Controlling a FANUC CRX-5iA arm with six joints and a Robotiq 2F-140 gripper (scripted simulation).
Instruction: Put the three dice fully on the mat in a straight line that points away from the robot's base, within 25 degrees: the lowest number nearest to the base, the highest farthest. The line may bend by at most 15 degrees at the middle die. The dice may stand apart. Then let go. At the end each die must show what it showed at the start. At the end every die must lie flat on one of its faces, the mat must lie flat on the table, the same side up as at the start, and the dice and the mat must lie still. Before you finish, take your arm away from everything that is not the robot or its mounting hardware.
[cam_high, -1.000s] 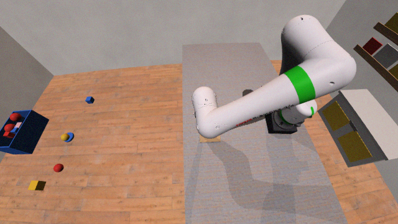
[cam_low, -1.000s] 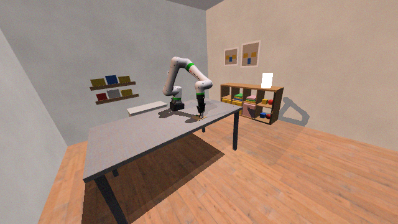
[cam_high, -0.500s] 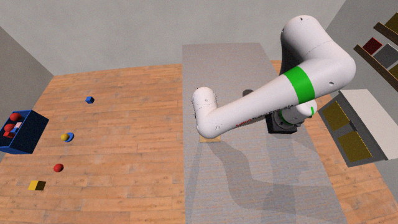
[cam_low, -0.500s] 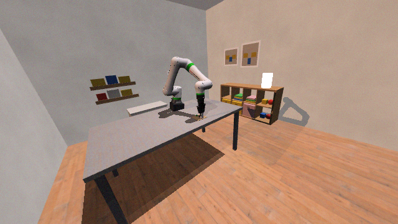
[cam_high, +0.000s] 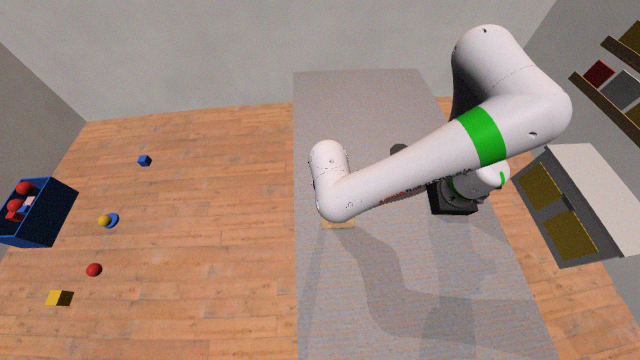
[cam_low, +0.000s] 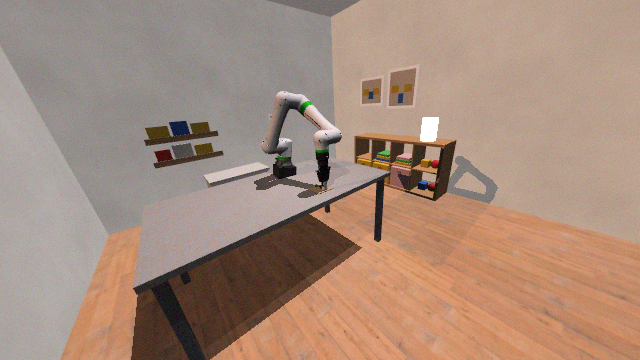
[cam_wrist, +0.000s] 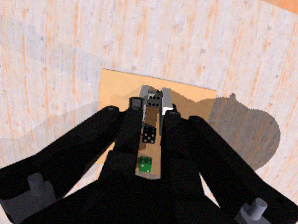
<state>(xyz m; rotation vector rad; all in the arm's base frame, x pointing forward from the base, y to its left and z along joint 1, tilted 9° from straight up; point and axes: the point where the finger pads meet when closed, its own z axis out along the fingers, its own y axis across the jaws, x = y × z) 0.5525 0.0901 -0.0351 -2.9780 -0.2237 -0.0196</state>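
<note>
A tan mat (cam_wrist: 119, 92) lies on the grey table near its edge; it also shows in the top view (cam_high: 338, 223) under the arm's wrist and in the exterior view (cam_low: 318, 189). My gripper (cam_wrist: 154, 97) points straight down, low over the mat, also visible in the exterior view (cam_low: 322, 181). Its fingers stand narrow and are shut on a small die at the tips, mostly hidden by the pads. Through the gap between the fingers I see a black die (cam_wrist: 149, 133) and a green die (cam_wrist: 144, 163) on the mat, one behind the other.
The robot's base (cam_high: 452, 197) stands on the table to the right of the mat. The table's edge runs just beyond the mat, with wooden floor below. A white bench (cam_high: 590, 195), shelves and loose toys on the floor lie off the table.
</note>
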